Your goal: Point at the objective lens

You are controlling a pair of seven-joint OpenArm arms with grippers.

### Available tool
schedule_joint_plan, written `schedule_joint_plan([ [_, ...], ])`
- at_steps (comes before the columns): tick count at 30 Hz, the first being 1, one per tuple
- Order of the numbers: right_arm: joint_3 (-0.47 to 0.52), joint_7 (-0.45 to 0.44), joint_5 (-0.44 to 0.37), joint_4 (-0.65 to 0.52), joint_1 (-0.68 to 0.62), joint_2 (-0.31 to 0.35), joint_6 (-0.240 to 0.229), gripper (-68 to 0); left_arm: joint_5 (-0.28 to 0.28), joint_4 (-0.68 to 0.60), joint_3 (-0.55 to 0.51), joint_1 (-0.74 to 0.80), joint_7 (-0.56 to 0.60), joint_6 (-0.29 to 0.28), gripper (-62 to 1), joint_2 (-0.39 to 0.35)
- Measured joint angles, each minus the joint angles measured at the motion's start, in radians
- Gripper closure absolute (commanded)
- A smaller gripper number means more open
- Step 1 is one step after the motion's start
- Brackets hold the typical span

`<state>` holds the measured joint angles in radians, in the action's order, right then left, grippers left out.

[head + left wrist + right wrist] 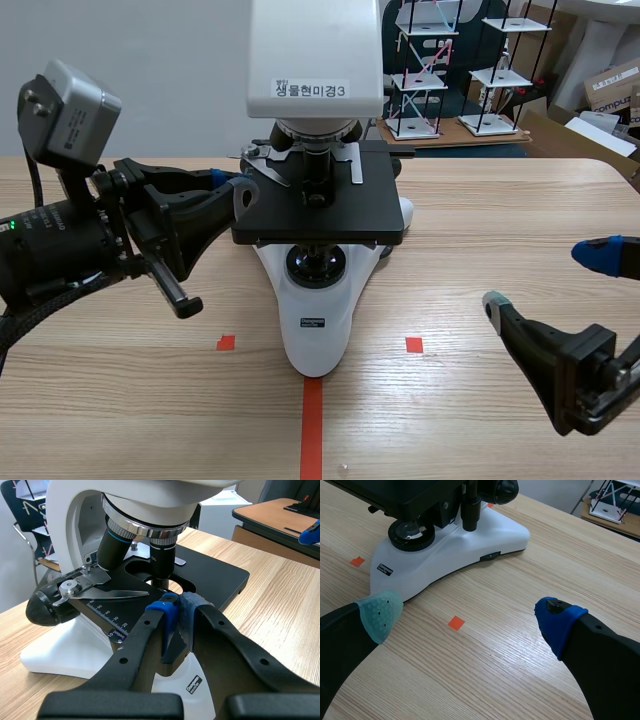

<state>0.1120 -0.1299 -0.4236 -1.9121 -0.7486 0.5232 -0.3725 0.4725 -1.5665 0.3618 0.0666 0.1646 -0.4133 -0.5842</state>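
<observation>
**Left pincer (172, 615) pressed shut and aimed at the lens**

The left pincer has its two pads squeezed together on nothing, with the tips at the near edge of the microscope's black stage (215, 575). I can't tell whether they rest on it. Just ahead of those tips and a little higher hangs the objective lens (162, 560), a short black barrel under the nosepiece pointing down at the hole in the stage. In the scene view the pincer is at centre left of the frame. The lens is at upper centre, beneath the white head of the microscope (315, 320). To my eye the pointing is as good as done: the tips aim at the lens, near it but apart. The right pincer (548, 278) is spread wide at the lower right above the tabletop (480, 230), well apart from the microscope.
</observation>
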Motion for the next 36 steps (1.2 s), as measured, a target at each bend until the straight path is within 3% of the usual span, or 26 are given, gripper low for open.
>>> schedule_joint_plan([
  [36, 0.000, 0.000, 0.000, 0.000, 0.000, 0.000, 0.000, -57.7, 0.000, 0.000, 0.000, -0.001, -0.019, 0.000, -3.6, 0.000],
])
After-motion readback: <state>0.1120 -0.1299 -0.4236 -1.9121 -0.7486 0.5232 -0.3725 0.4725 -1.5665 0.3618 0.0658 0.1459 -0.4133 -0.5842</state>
